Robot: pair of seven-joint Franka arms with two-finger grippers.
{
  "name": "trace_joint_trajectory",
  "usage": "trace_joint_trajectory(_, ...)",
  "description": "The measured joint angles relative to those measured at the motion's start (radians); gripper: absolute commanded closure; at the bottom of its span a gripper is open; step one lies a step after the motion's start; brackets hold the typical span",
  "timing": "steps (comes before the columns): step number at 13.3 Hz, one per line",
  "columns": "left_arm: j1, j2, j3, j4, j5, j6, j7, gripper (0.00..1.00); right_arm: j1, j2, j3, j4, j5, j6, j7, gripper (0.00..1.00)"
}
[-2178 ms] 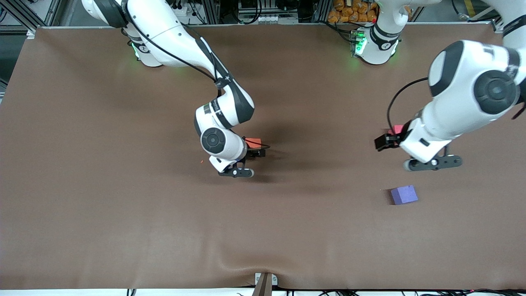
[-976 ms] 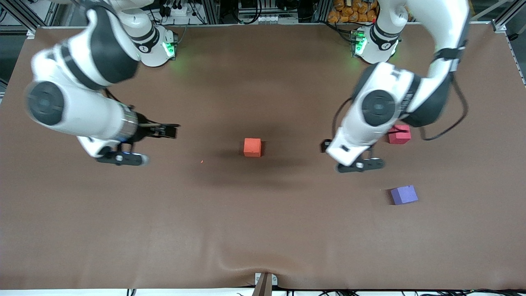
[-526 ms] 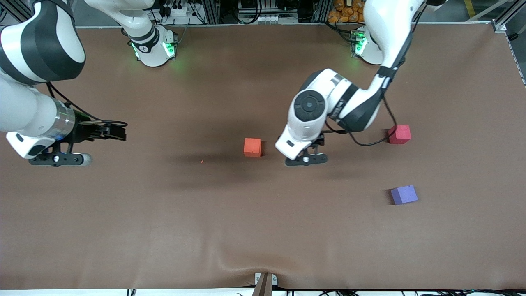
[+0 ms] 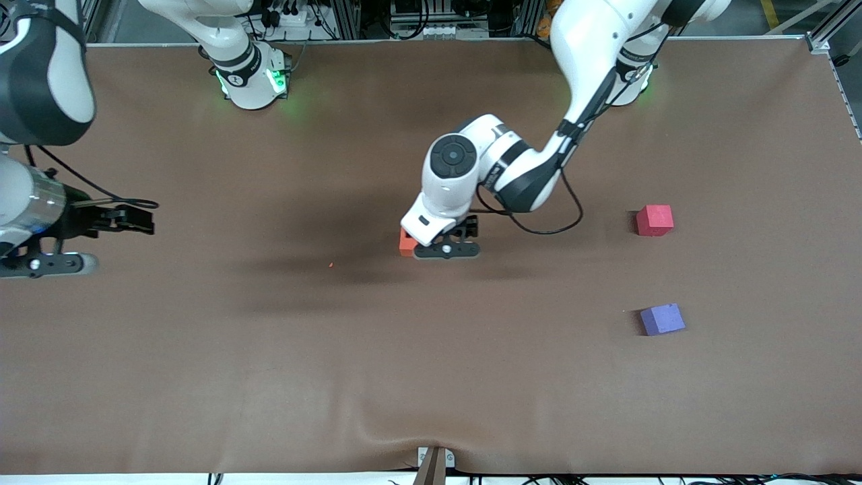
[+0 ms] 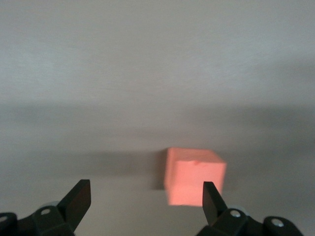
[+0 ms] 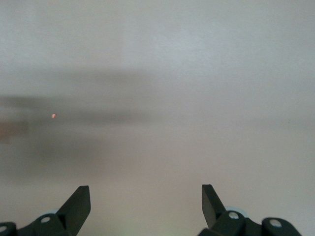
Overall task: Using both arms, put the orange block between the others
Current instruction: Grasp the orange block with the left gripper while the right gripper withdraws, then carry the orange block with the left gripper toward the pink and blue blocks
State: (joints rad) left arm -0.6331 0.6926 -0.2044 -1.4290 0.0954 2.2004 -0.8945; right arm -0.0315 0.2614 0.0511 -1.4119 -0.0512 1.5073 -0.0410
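You have three cubes on the table [image 4: 202, 377]: one orange block [image 4: 405, 243] mid-table under the left gripper [image 5: 146, 206], released; one red cube [image 4: 654, 220]; one purple cube [image 4: 662, 319]. The right gripper [image 6: 145, 205] hangs released.

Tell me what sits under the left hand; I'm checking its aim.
The orange block sits on the table under the open left hand, off-centre toward one finger. From the front, the hand hides most of the block.

Brown counter [image 4: 202, 350] and a small red speck [image 4: 330, 265]
The speck lies at about nine o'clock of the counter's middle; orange items [image 4: 549, 13] sit past its twelve o'clock edge
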Motion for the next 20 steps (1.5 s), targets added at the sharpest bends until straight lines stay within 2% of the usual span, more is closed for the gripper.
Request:
trace_joint_trajectory(4,-0.051,0.069,0.012,0.023,0.0,0.095,-0.013,0.0,-0.028,-0.001,-0.01,0.0,0.0,0.0,-0.01,0.0)
trace_joint_trajectory(6,-0.107,0.099,0.059,0.027,0.0,0.129,-0.013,0.0,-0.035,-0.001,-0.013,0.0,0.0,0.0,-0.021,0.0)
trace_joint_trajectory(9,-0.222,0.136,0.172,0.031,0.0,0.144,-0.018,0.0,-0.034,-0.002,-0.027,0.0,0.0,0.0,-0.033,0.0)
trace_joint_trajectory(12,-0.254,0.153,0.199,0.034,0.0,0.145,-0.051,0.0,-0.035,-0.002,-0.045,0.0,0.0,0.0,-0.039,0.0)
trace_joint_trajectory(13,-0.254,0.158,0.201,0.034,0.0,0.147,-0.069,0.17,-0.035,-0.002,-0.047,0.0,0.0,-0.002,-0.04,0.0)
trace_joint_trajectory(15,-0.254,0.168,0.203,0.035,0.0,0.157,-0.095,0.99,-0.029,-0.002,-0.052,0.0,0.0,-0.012,-0.04,0.0)
trace_joint_trajectory(18,-0.255,0.172,0.203,0.04,0.0,0.159,-0.169,1.0,0.0,-0.002,-0.095,-0.002,0.0,-0.018,-0.041,0.0)
trace_joint_trajectory(20,-0.254,0.164,0.218,0.053,0.0,0.134,-0.193,1.0,0.007,-0.002,-0.103,-0.011,0.0,-0.019,-0.041,0.0)
